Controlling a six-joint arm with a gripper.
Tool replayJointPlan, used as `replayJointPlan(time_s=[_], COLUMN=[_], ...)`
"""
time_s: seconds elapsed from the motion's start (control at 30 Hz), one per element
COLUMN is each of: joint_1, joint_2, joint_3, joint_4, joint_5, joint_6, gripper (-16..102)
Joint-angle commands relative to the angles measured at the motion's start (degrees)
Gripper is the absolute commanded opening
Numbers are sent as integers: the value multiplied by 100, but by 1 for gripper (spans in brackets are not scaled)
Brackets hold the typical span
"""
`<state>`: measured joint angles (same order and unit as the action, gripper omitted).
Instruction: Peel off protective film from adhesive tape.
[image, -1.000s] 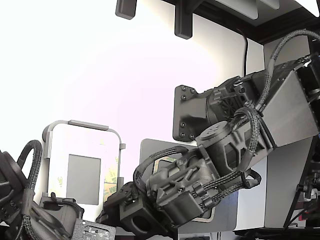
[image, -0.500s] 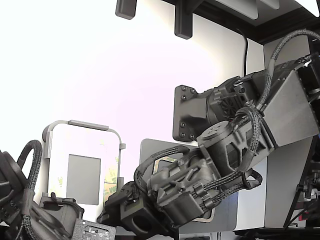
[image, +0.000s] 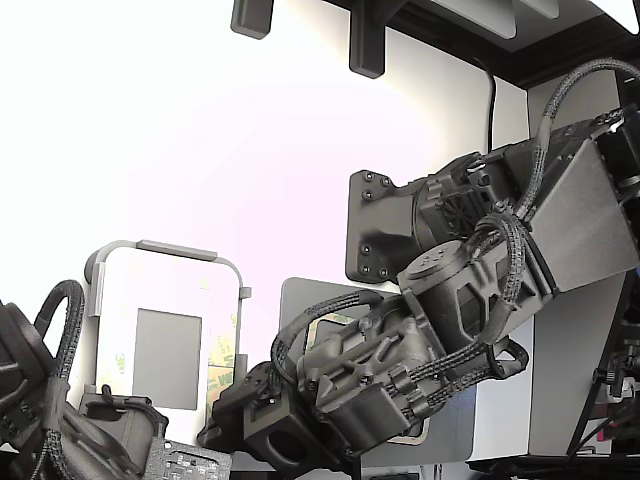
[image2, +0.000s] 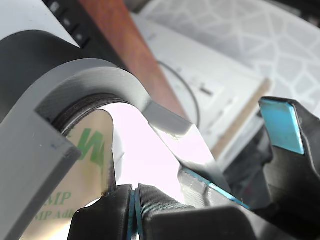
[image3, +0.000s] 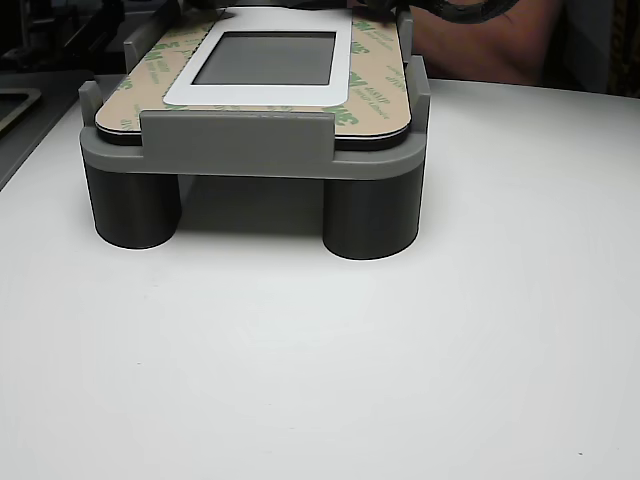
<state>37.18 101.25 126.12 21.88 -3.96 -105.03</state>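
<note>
A white plate (image: 165, 290) with a grey window lies in a grey fixture (image3: 240, 140). The adhesive tape (image3: 372, 62) runs along the plate's sides, faced with the pale-yellow, green-printed protective film (image2: 82, 170). My gripper (image2: 134, 210) sits at the plate's corner on the exterior view's right, where the film strip (image: 222, 362) ends. Its two black fingers (image2: 102, 220) with blue pads are pressed together at the film's edge, which curls up into them. The pinched bit itself is hidden.
A dark grey plate (image: 300, 300) with a tan ring lies under my arm. A second arm's black gripper (image: 120, 430) rests at the exterior view's lower left. Another blue-padded finger (image2: 280, 125) shows beside mine. The fixture stands on round legs (image3: 370, 215) on a white table (image3: 330, 360).
My arm has sunk slightly and shifted a little toward the exterior view's right. The plate and the second arm have not moved.
</note>
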Motion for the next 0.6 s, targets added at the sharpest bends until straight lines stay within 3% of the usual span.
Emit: replayJointPlan(time_s=[0.0,0.57], joint_1=[-79,-105], joint_2=[132,105], joint_3=[-149,-70], joint_4=[-35,-105], joint_5=[18,35], joint_6=[-9,-53], gripper=[-6,-7])
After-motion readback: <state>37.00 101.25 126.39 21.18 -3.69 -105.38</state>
